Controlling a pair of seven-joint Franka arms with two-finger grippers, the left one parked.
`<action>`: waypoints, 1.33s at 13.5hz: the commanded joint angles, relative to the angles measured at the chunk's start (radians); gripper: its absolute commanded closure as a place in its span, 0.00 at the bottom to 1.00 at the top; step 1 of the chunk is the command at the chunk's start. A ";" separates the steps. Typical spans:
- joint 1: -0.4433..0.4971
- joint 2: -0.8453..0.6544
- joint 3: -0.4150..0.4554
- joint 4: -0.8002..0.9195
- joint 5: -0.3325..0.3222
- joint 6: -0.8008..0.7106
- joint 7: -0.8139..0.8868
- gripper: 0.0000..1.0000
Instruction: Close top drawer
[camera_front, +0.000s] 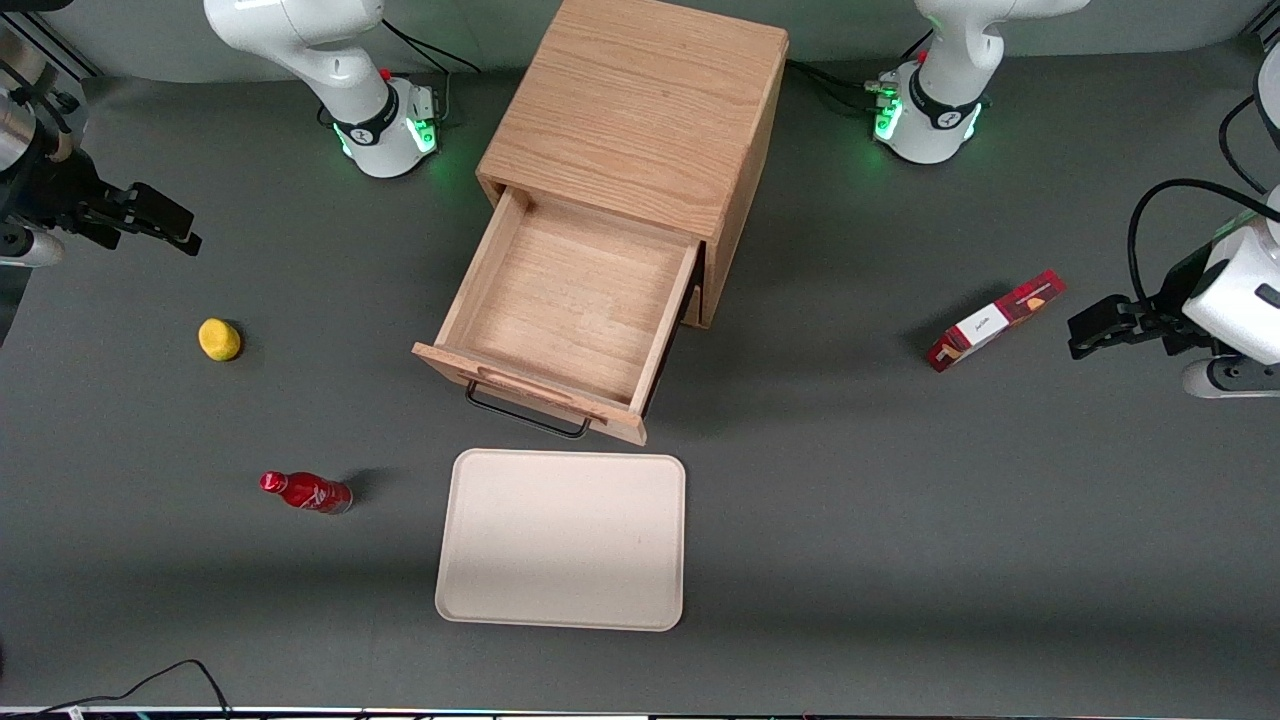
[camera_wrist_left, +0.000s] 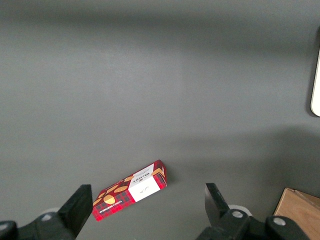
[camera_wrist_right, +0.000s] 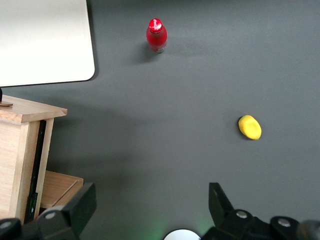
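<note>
The top drawer (camera_front: 570, 300) stood pulled far out of the wooden cabinet (camera_front: 640, 110) at the middle of the grey table (camera_front: 850, 500), its bare oak floor showing and nothing in it. Its black wire handle (camera_front: 525, 410) faced the front camera, just above the edge of a pale tray (camera_front: 562, 540) that lay flat on the table, nearer to the camera than the drawer. In the right wrist view the drawer's (camera_wrist_right: 20, 150) side wall and front corner showed beside the tray (camera_wrist_right: 42, 40).

The gripper (camera_front: 160, 222) hung over the working arm's end of the table, well apart from the drawer and touching nothing. Its two black fingers (camera_wrist_right: 75, 210) were spread wide with only bare table between them.

A yellow lemon (camera_front: 219, 339) lay on the table near the gripper, and a red bottle (camera_front: 306, 492) stood nearer to the camera, beside the tray. Toward the parked arm's end lay a red snack box (camera_front: 995, 320), well apart from the cabinet.
</note>
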 joint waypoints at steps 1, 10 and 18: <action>-0.004 0.011 0.000 0.028 -0.010 -0.026 -0.027 0.00; -0.006 0.029 -0.043 0.109 0.006 -0.024 -0.072 0.00; -0.004 0.325 0.029 0.495 0.060 -0.124 -0.218 0.00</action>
